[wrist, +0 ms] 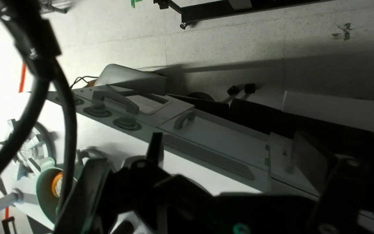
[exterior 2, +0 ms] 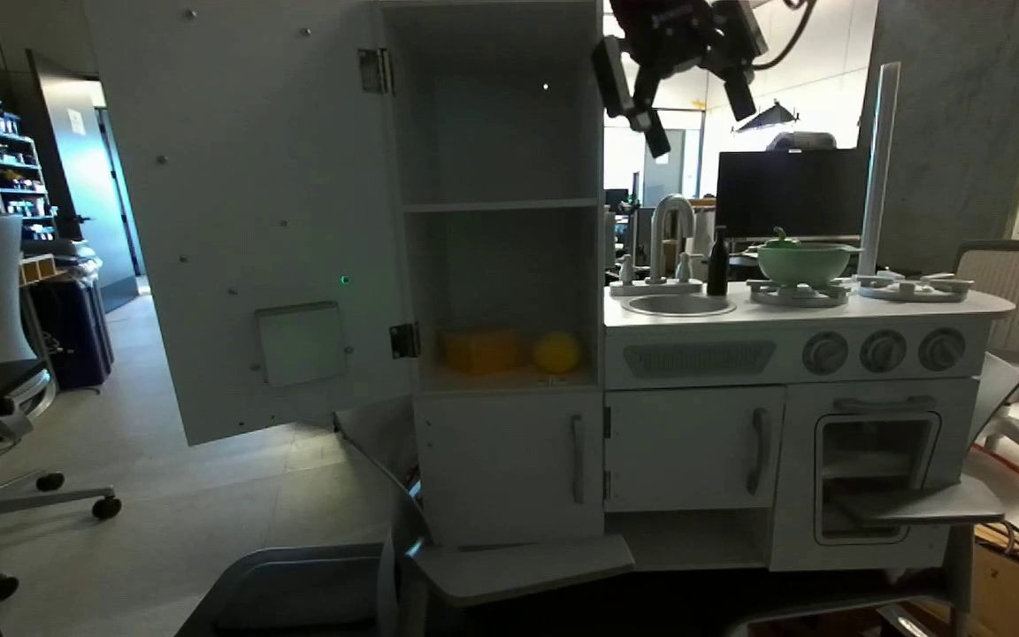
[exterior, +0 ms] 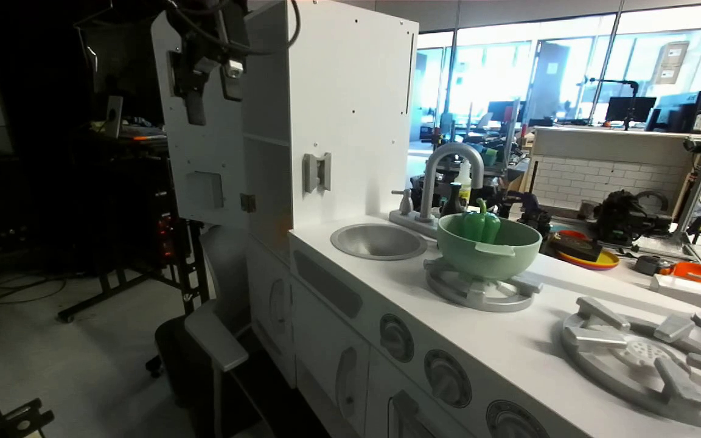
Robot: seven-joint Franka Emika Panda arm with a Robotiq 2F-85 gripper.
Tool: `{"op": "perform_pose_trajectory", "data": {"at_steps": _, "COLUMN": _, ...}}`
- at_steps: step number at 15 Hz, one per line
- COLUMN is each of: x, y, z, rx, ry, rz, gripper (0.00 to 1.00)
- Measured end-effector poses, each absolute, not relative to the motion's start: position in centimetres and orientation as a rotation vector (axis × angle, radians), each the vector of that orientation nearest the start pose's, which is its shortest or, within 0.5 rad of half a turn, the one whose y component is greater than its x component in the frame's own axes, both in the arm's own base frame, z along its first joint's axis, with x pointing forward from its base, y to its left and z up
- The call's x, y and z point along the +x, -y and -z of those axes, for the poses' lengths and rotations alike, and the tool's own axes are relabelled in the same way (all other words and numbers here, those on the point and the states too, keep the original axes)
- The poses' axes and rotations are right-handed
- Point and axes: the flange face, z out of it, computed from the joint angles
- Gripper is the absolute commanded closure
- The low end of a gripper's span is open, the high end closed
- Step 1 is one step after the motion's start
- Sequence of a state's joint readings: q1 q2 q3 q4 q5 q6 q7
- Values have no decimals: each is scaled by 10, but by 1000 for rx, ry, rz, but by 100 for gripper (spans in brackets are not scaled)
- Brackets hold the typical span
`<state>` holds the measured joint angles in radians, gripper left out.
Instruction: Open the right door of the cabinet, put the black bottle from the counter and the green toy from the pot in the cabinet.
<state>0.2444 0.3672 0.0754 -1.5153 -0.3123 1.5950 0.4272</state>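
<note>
Currently gripper (exterior: 215, 103) is up high nr the cabinet (exterior: 350, 67), fingers (exterior: 196, 109) spread wide apart, nothing held btwn them; it overlaps the cabinet's edge in an exterior view & fills the bottom of the wrist view. Left door (exterior 2: 262, 203) stands wide open, angled out to one side, well apart from the gripper. In the cabinet's lower compartment (exterior 2: 501, 274): orange block (exterior 2: 481, 351) & yellow ball (exterior 2: 556, 352), side by side; can't tell if touching.

Further out: counter (exterior: 399, 280) w/ round sink (exterior: 378, 241) next to the cabinet, faucet (exterior: 429, 185) behind it. Black bottle (exterior 2: 718, 265) is upright on the counter, btwn faucet & pot (exterior: 489, 258) in an exterior view. Pot sits on a burner (exterior: 484, 301), another burner (exterior: 648, 359) beyond. Green toy (exterior: 481, 227), pepper-shaped, is in the pot, stem (exterior: 482, 205) poking above the rim in both exterior views. Wrist view also shows an orange-rimmed item (wrist: 57, 184) inside the pot's outline, partly behind a cable (wrist: 70, 126), too obscured to ID. Bg: dark monitor (exterior 2: 791, 193) behind the counter.
</note>
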Motion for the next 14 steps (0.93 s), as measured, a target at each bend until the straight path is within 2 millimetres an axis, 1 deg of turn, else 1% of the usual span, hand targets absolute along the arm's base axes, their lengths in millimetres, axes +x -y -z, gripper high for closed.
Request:
{"op": "perform_pose_trajectory", "data": {"at_steps": 1, "x": 621, "y": -145, "z": -430, "rx": -3480, "ry": -154, "rz": -297, "gripper": 0}}
{"op": "perform_pose_trajectory", "data": {"at_steps": 4, "x": 627, "y": -96, "z": -414, "rx": -3436, "ry": -303, "rz": -313, "gripper": 0}}
{"op": "perform_pose_trajectory", "data": {"at_steps": 11, "x": 630, "y": -10, "z": -385, "rx": -3327, "ry": -642, "rz": -314, "gripper": 0}}
{"op": "perform_pose_trajectory", "data": {"at_steps": 14, "x": 630, "y": 25, "z": -381, "rx": -3266, "ry": -756, "rz": -301, "gripper": 0}}
